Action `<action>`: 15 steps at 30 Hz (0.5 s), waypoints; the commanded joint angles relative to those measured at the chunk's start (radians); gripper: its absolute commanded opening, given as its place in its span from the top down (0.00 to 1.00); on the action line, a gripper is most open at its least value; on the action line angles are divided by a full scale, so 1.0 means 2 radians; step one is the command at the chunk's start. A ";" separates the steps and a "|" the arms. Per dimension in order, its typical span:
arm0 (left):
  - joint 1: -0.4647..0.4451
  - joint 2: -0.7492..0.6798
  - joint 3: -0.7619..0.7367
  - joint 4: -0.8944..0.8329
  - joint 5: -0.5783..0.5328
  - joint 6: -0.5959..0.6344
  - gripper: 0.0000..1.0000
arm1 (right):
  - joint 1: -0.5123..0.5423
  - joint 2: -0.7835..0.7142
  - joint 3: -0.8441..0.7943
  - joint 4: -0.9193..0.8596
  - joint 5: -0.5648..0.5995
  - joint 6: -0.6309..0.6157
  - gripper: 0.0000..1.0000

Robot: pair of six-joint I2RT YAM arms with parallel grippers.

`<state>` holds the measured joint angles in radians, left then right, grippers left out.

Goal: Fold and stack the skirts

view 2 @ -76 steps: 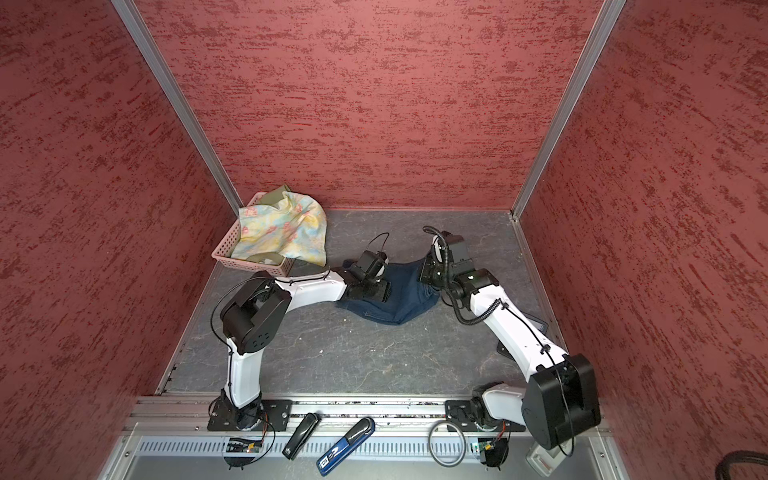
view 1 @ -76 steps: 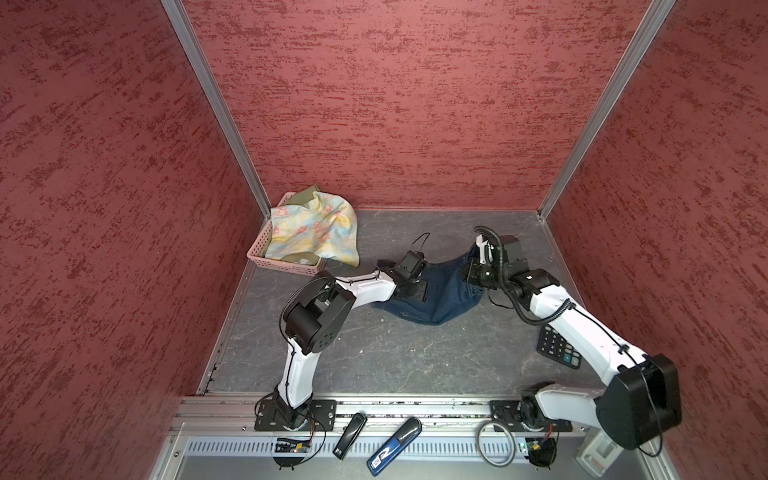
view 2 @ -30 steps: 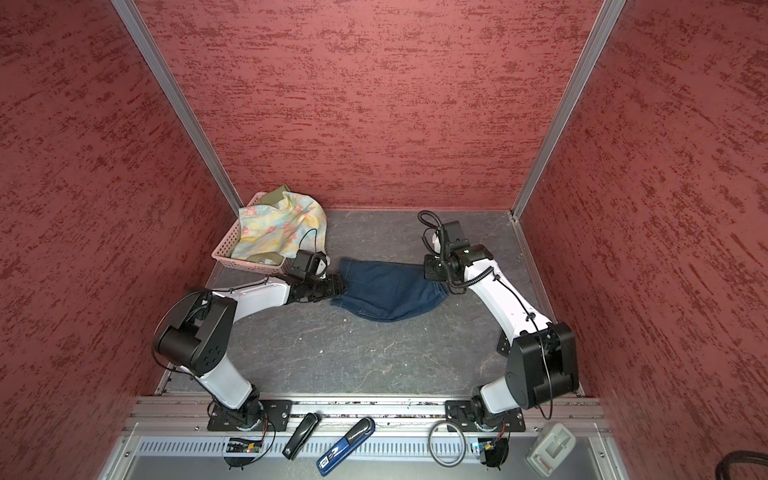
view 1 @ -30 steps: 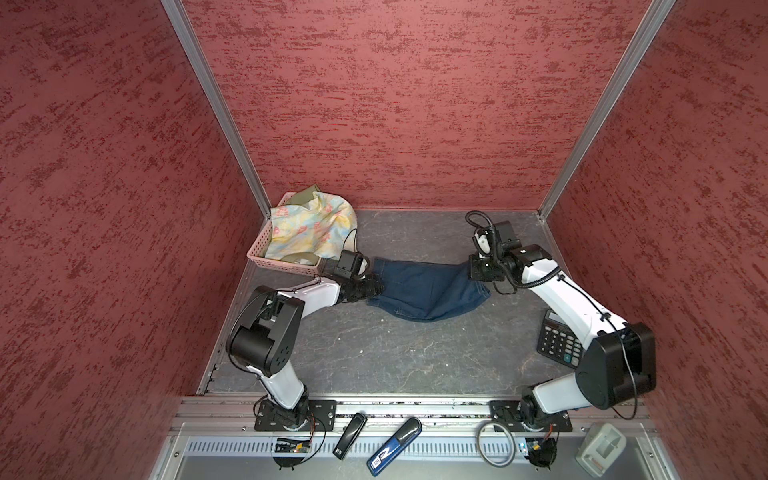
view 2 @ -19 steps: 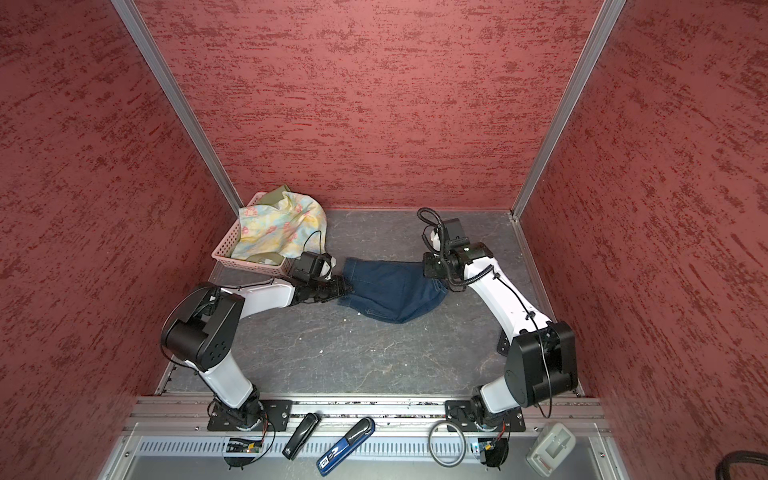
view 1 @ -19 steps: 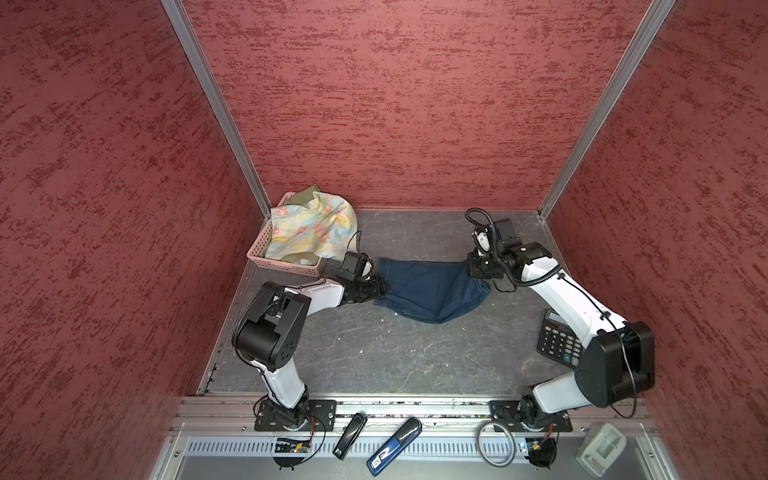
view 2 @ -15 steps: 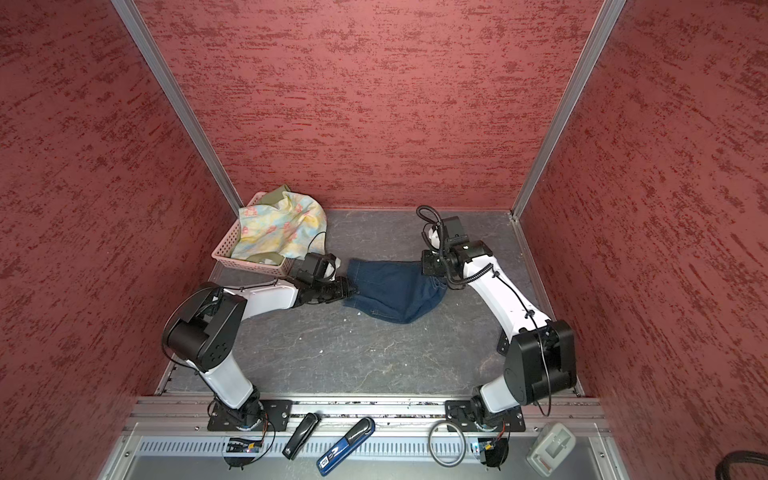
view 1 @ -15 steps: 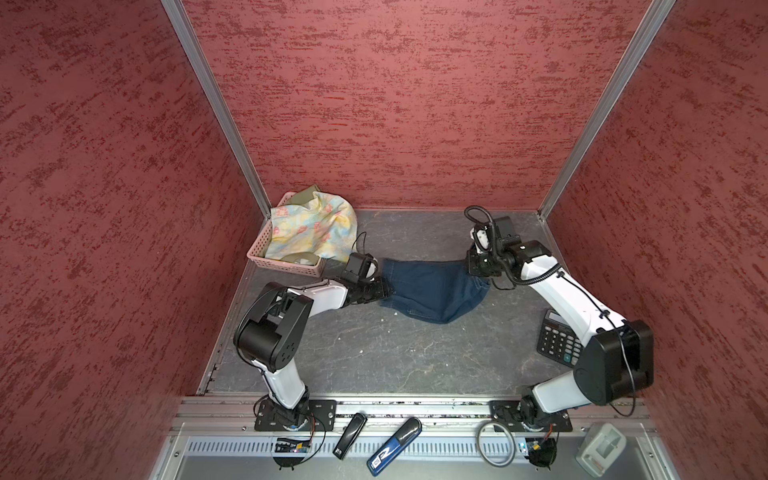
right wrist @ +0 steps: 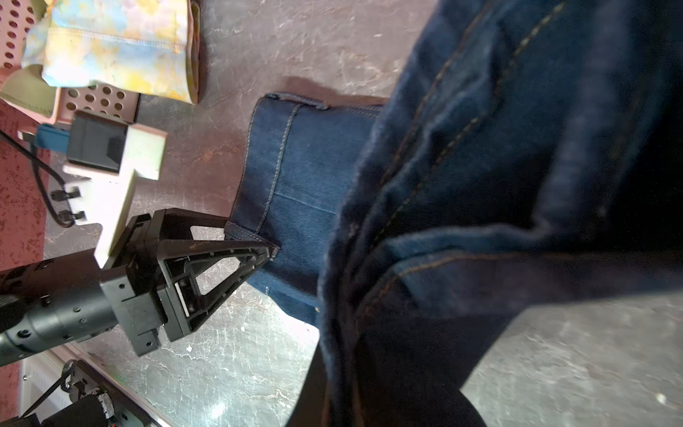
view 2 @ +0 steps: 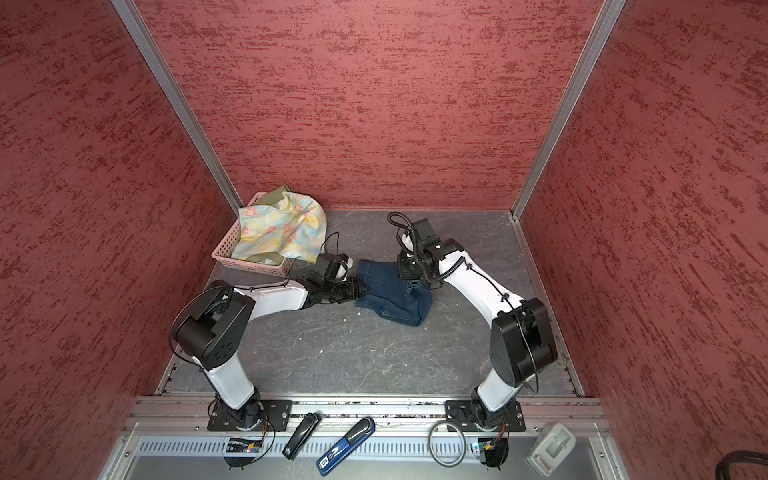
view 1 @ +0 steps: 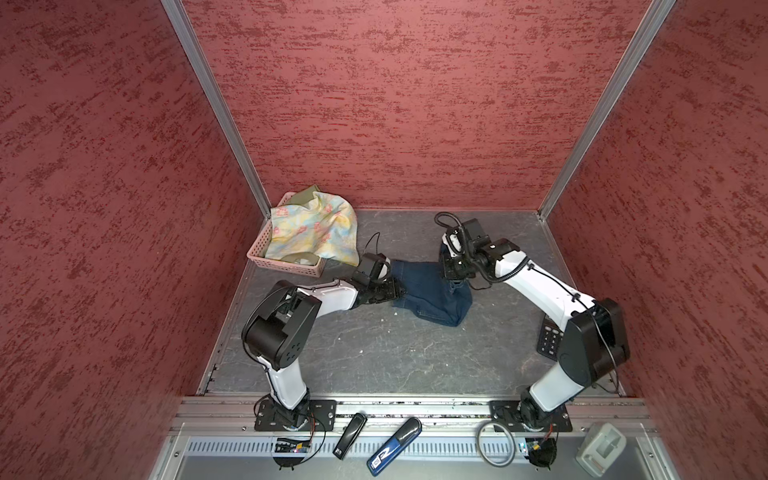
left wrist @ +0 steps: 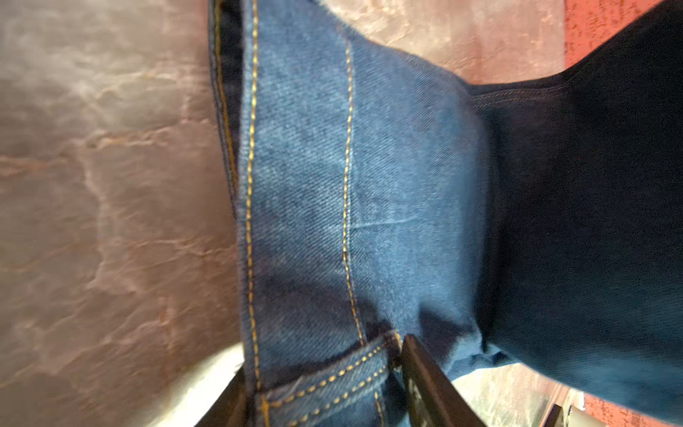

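While the right gripper (view 1: 454, 276) clamps the denim skirt (view 1: 428, 293) mid-table and the left gripper (view 1: 395, 287) seemingly pinches its waistband, nothing is stacked; floral skirt (view 1: 316, 232) and olive skirt (view 1: 306, 195) lie in the basket (view 1: 257, 250).

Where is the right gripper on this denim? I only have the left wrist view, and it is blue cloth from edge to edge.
Observer: In both top views the right gripper is shut on the right-hand end of the denim skirt. It holds that end bunched and raised above the table, opposite the left gripper.
Operator: What else is waiting to be folded?
Observer: The floral skirt lies draped over the pink basket at the table's far left corner, with the olive skirt showing beneath it.
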<state>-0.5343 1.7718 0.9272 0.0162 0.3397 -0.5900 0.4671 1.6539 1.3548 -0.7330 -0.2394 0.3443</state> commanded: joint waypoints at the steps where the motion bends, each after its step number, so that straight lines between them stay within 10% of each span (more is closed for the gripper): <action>1: -0.008 0.014 0.010 0.023 0.010 -0.004 0.44 | 0.019 0.014 0.025 0.014 0.003 0.020 1.00; 15: -0.001 0.007 -0.020 0.032 0.011 0.000 0.45 | 0.070 0.119 0.107 0.002 0.048 0.054 0.91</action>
<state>-0.5419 1.7832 0.9092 0.0612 0.3405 -0.5957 0.5957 1.8854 1.5143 -0.7345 -0.1745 0.4210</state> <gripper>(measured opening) 0.553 0.099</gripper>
